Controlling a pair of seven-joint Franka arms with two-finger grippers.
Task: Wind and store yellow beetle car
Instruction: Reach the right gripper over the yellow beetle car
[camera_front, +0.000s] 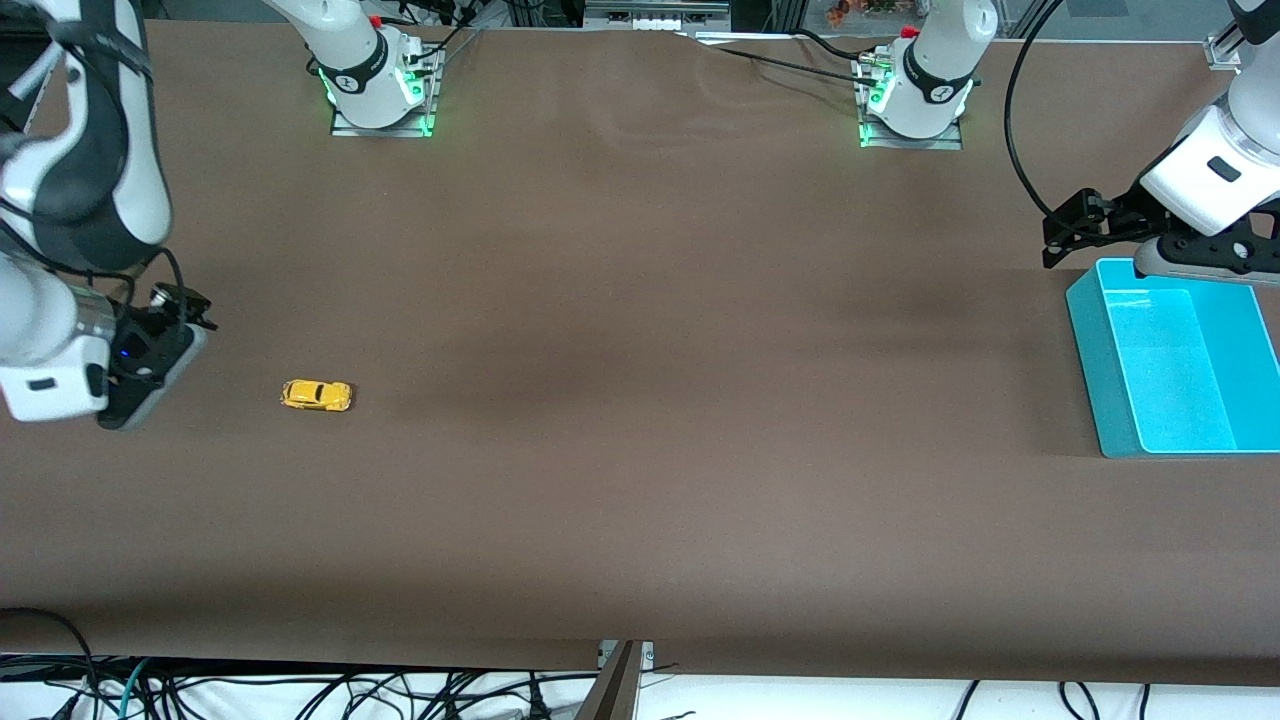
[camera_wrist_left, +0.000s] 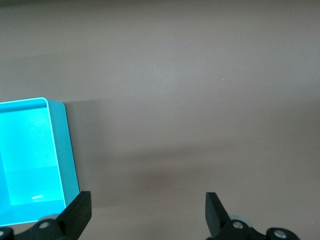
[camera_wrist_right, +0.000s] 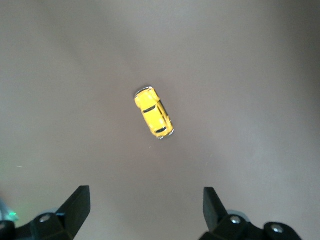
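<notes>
The yellow beetle car (camera_front: 316, 395) stands on its wheels on the brown table toward the right arm's end. In the right wrist view the car (camera_wrist_right: 154, 112) lies ahead of the fingertips, apart from them. My right gripper (camera_wrist_right: 146, 210) is open and empty; in the front view it (camera_front: 135, 400) hangs well above the table beside the car, toward the table's end. My left gripper (camera_wrist_left: 148, 212) is open and empty; in the front view it (camera_front: 1190, 262) hangs over the edge of the teal bin that lies farthest from the front camera.
An empty teal bin (camera_front: 1100, 370) stands at the left arm's end of the table; it also shows in the left wrist view (camera_wrist_left: 67, 150). The brown table (camera_front: 640, 450) spreads wide between car and bin. Cables hang below its nearest edge.
</notes>
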